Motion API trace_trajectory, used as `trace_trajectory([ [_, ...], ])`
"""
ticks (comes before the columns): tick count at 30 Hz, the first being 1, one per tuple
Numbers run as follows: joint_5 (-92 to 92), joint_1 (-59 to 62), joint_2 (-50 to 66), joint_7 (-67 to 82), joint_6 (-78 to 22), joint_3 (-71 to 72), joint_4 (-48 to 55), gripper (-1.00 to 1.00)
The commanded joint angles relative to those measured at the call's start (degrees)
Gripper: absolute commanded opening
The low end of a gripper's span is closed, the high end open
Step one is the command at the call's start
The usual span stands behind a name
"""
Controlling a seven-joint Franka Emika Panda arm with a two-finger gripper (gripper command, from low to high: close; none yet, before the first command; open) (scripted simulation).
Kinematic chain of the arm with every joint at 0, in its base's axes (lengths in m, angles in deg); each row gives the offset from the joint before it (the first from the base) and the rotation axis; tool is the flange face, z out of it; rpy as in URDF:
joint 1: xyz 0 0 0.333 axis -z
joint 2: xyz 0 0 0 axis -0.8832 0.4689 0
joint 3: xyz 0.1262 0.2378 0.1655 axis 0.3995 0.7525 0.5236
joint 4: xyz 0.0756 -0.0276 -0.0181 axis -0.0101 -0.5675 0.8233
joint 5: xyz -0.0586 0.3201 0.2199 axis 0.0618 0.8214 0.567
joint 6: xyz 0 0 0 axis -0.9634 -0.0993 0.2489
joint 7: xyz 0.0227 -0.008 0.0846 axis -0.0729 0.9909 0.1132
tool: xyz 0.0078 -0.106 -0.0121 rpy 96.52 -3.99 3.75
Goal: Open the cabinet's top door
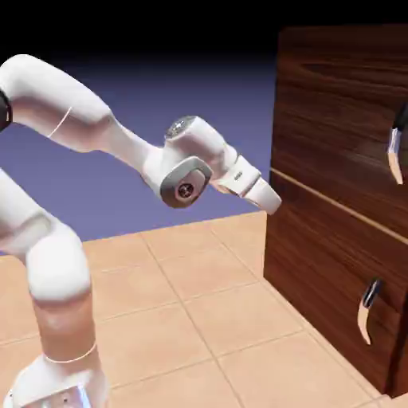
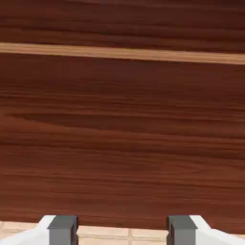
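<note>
Exterior view and hand view: open gripper near a closed wood-grain cabinet

In the exterior view, a white Franka Panda arm (image 1: 60, 100) reaches from the exterior view's left toward a dark-brown wood-grain cabinet (image 1: 335, 191) on the exterior view's right. The top door (image 1: 335, 111) is the upper front panel, above a thin light-brown seam (image 1: 339, 203), and it looks shut. Its curved silver-and-black handle (image 1: 394, 151) is near the picture's right edge, well apart from the gripper. A similar lower handle (image 1: 368, 311) is on the lower panel (image 1: 327, 275). Beige floor tiles (image 1: 199, 299) spread below, before a blue-violet backdrop (image 1: 207, 88).

In the hand view, dark wood grain fills most of the frame. The gripper (image 2: 122, 230) is open: its two grey fingertips (image 2: 63, 230) stand well apart, with nothing held between them. Whether the gripper touches the cabinet cannot be told.
</note>
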Motion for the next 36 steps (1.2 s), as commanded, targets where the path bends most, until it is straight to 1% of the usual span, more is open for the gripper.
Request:
trace_trajectory([
  [1,-2.5,-0.9,-0.3,0.9,0.1,-1.1,0.8,0.00],
  [36,-89.7,-32.9,-10.2,31.9,5.0,-38.2,27.3,0.00],
])
